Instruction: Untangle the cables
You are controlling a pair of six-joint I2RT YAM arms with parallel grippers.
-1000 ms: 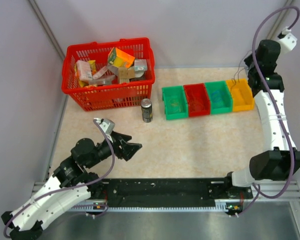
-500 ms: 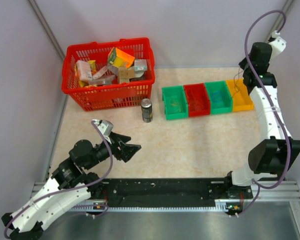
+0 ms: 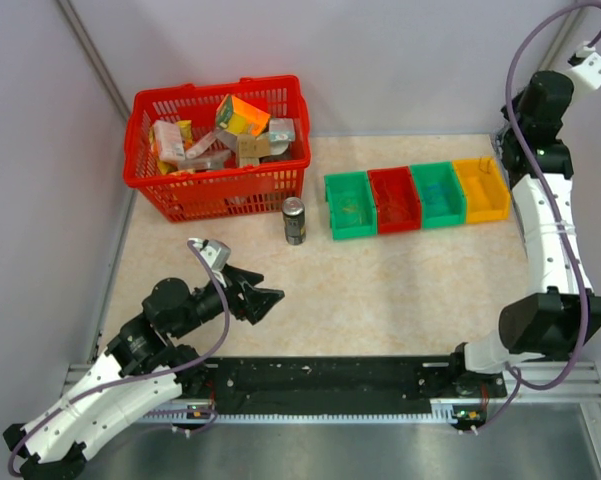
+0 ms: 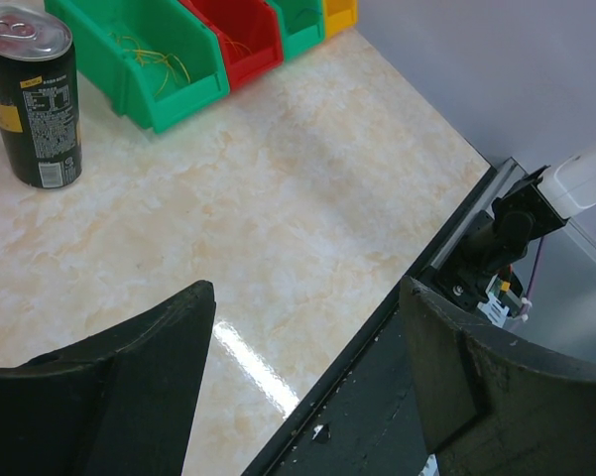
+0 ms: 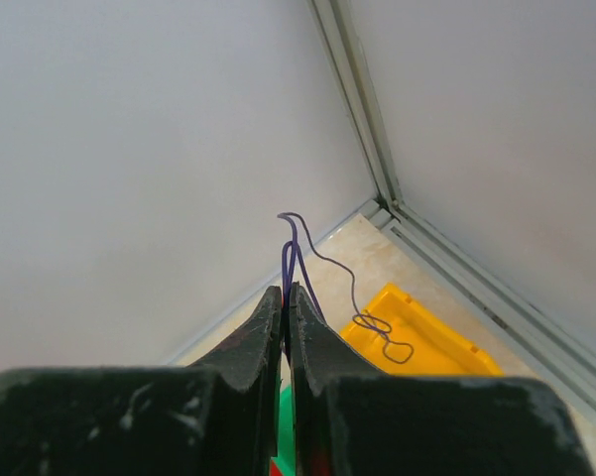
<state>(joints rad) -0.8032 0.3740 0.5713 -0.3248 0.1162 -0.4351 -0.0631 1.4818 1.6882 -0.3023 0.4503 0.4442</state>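
My right gripper [image 5: 286,290] is shut on a thin purple cable [image 5: 322,260]. The cable loops above the fingertips, and its free end hangs in a small knot-like loop over the yellow bin [image 5: 431,347]. In the top view this gripper [image 3: 507,135] is raised above the yellow bin [image 3: 483,190] at the back right. Thin yellow-orange wires [image 4: 157,61] lie in the green bin [image 4: 99,40], and a thin wire [image 4: 240,46] lies in the red bin. My left gripper [image 4: 307,307] is open and empty, well above the front half of the table; it also shows in the top view [image 3: 265,297].
Green [image 3: 352,205], red [image 3: 393,199], teal [image 3: 438,194] and yellow bins stand in a row. A dark drink can [image 3: 294,220] stands left of them, also in the left wrist view [image 4: 30,99]. A red basket [image 3: 220,192] of boxes sits at the back left. Walls close in at the back right corner.
My right wrist has swung up and to the right, away from the yellow bin, with the purple cable in its jaws. The left arm has barely moved.
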